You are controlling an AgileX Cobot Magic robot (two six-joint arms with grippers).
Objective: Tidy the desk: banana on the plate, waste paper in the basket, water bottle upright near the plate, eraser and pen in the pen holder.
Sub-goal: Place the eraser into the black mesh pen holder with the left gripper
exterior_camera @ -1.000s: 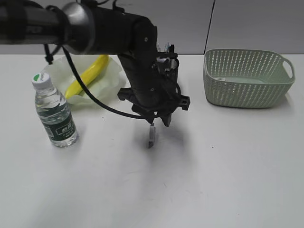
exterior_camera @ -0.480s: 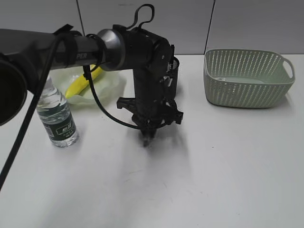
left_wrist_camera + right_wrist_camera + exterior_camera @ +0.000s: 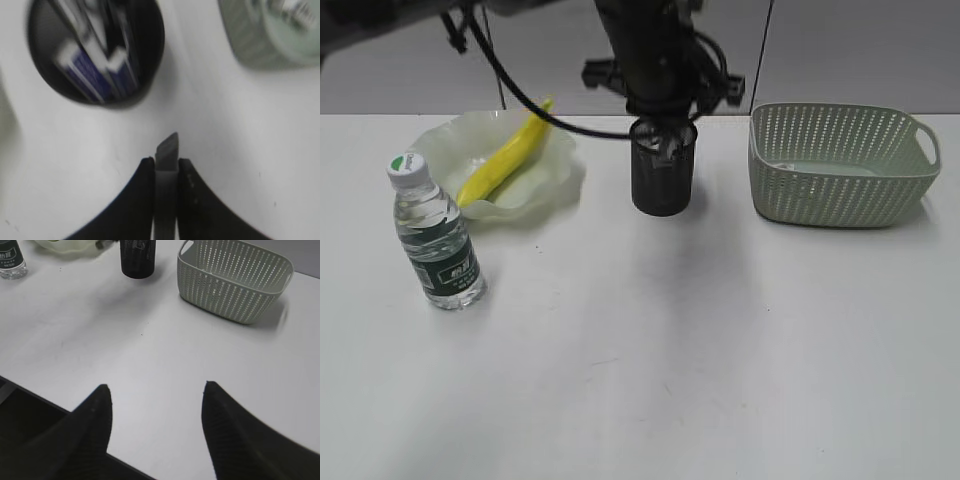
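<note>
Three grey wall panels stood behind the white desk (image 3: 650, 380) I watched. From left: water bottle (image 3: 433, 234) upright, banana (image 3: 506, 159) on the plate (image 3: 552, 175), pen holder (image 3: 662, 168), basket (image 3: 840, 163). My left gripper (image 3: 165, 165) pinched a thin grey piece (image 3: 167, 153) beside the holder's mouth; my right gripper (image 3: 156, 402) gaped, holding nothing.

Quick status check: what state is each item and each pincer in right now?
banana: lying in the plate
water bottle: upright, capped, near the plate
pen holder: upright, items inside
basket: upright; contents unclear
left pincer: closed on a thin grey piece, above the desk beside the holder
right pincer: open, empty
</note>
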